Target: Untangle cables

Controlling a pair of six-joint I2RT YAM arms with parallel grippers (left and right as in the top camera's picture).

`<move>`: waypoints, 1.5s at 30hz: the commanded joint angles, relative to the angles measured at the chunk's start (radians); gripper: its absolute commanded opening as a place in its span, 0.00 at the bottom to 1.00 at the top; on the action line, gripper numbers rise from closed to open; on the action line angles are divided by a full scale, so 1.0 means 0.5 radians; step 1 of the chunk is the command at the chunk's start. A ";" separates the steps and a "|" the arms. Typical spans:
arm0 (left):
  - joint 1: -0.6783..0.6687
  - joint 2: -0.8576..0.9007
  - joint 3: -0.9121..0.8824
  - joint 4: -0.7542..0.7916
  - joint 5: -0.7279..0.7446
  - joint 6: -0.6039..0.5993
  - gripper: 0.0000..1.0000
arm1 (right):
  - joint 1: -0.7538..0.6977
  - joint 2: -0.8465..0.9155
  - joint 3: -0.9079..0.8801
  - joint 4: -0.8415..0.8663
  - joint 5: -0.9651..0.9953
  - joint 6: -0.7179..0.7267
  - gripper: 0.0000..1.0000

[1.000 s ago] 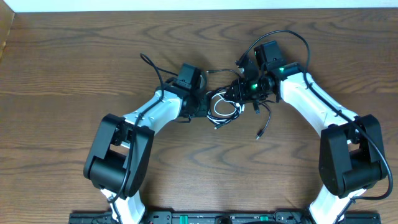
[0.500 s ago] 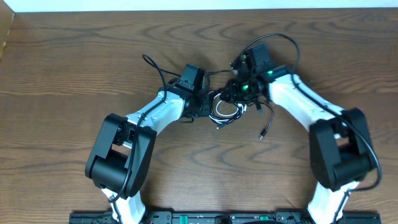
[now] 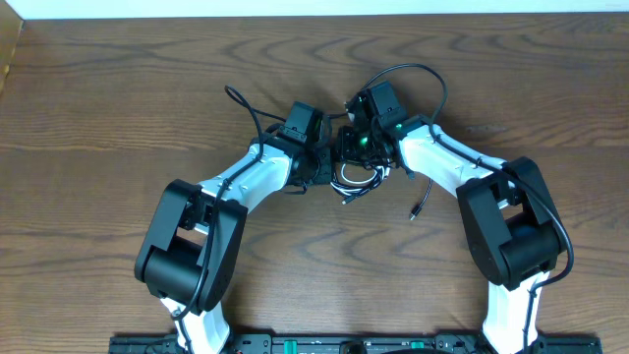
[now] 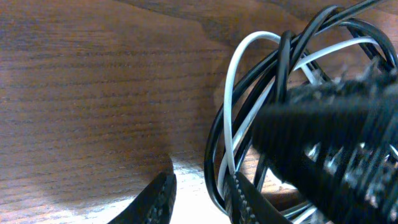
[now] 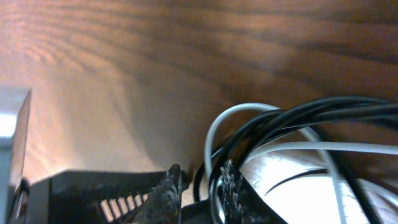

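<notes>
Noting a shift from a second back: right arm (image 3: pixel 442 162) swung in toward the left one, its elbow folded closer to centre and its wrist now just above the tangle. Left arm (image 3: pixel 236 182) barely moved.

Seeing bare wood table (image 3: pixel 118 98) all round, both arms meeting over its middle.

Checking left gripper (image 4: pixel 200 196): fingers partly spread, table showing through the gap, white and black strands lying against one finger's inner face and not pinched.

Checking right gripper (image 5: pixel 198 186): fingers drawing close to a narrow gap with a black strand sitting in it. Unable to tell whether that strand is clamped yet.

Locating the tangle (image 3: pixel 356 179) at table centre, directly between the two grippers. Black cable (image 5: pixel 336 107) looping several times around the white cable (image 4: pixel 227 106). One black tail trailing out toward the right arm, ending in a plug (image 3: pixel 414 212) lying free on the wood.

Judging the step as taking hold: both grippers seating on strands before any pull. Expecting the next move to need one firm pinch per side on different cables, then a slow draw apart, watching for loops cinching tighter.

Finding no readable brand, label or writing; only a green light glowing on the right wrist.
</notes>
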 commanded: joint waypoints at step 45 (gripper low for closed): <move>0.359 -0.221 -0.017 -0.365 -0.201 0.147 0.39 | 0.078 0.061 -0.003 0.134 -0.083 -0.226 0.22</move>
